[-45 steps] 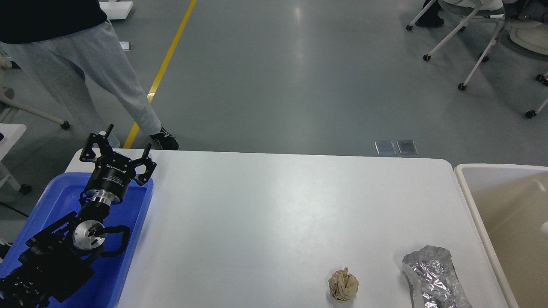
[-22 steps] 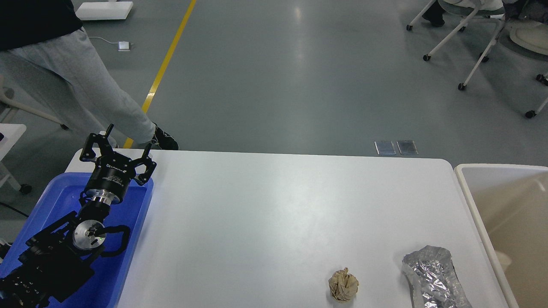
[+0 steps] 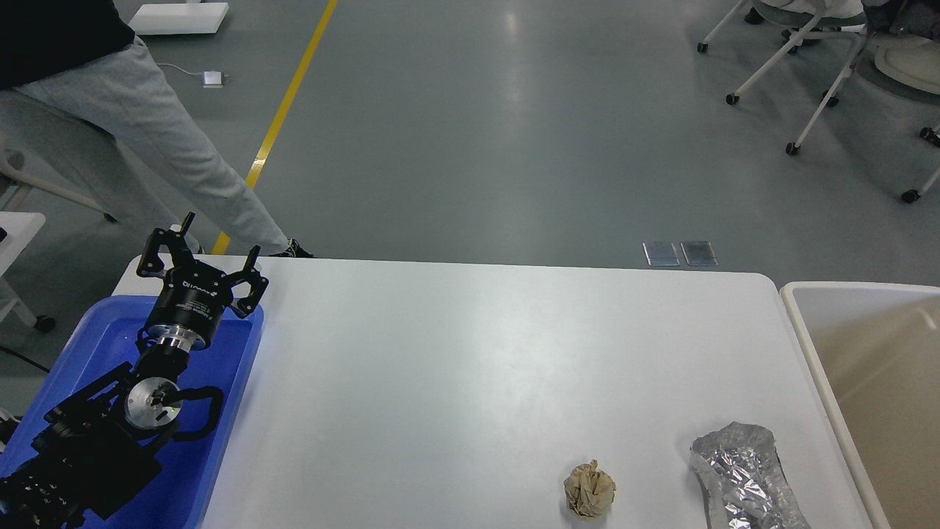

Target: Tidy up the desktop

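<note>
The left claw (image 3: 219, 236) is hovering spread and empty over the blue tray (image 3: 228, 367) — probably parked. On the worktop (image 3: 470, 367), a paper ball (image 3: 589, 491) and foil wrapper (image 3: 742, 477) are lying near the bin (image 3: 797, 316) — apparently awaiting disposal.

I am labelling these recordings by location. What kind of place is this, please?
Probably an indoor robot test lab or workshop: a grey sealed floor with a yellow line, wheeled chairs, and a white desktop set up with a blue tray and a beige bin.
</note>
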